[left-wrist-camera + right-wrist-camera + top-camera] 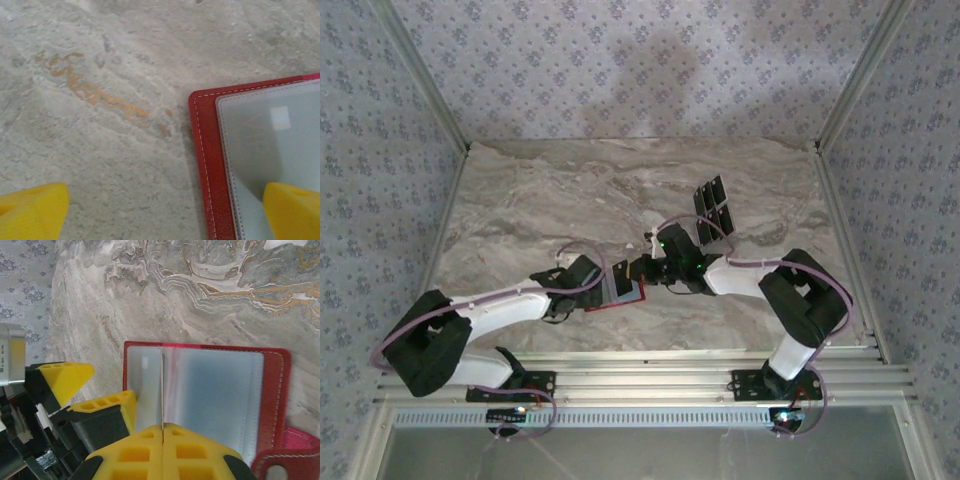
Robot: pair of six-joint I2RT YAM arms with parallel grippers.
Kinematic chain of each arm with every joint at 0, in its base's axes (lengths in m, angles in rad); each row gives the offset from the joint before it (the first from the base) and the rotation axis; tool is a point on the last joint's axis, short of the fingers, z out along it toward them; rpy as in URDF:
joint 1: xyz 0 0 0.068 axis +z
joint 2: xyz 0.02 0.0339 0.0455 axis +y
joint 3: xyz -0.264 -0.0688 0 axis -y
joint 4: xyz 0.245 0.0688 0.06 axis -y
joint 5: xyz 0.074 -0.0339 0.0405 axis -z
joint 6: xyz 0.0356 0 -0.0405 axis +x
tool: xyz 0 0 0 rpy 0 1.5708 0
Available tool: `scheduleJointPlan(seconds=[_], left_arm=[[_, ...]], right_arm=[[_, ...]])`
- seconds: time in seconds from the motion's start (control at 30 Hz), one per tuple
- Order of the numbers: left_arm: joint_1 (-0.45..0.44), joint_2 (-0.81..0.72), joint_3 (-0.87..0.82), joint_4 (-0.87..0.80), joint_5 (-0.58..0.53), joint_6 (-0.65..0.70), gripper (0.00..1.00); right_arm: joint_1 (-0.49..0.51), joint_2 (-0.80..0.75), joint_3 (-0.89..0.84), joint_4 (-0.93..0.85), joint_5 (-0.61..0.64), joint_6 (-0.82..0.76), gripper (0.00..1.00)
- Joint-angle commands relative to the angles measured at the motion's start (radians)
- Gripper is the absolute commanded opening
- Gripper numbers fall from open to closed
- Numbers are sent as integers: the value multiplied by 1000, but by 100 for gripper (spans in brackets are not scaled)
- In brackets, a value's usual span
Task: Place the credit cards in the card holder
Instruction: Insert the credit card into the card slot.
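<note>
The right gripper is clenched on one credit card, edge-on above the open card holder — I'd tip it flatter and feed its edge slowly into a pocket mouth. The left gripper stands released, one finger over the holder's pocket. The holder lies near the table's middle — red, pale-stitched, with cloudy pockets. The spare cards lie at its 1 o'clock.
</note>
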State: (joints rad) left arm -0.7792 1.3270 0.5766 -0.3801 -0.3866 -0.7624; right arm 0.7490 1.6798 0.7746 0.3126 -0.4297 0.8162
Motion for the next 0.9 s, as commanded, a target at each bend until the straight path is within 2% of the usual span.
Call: scheduleJointPlan(seconds=[0.0,0.87], left_arm=[[-1,-32,-28,-99,-44,-44,99],[-2,-66,-43,-121,-62,-54,99]], right_arm=[[4,27,-9,55,-19,19,0],[35,142,66,126,-112,39,0]])
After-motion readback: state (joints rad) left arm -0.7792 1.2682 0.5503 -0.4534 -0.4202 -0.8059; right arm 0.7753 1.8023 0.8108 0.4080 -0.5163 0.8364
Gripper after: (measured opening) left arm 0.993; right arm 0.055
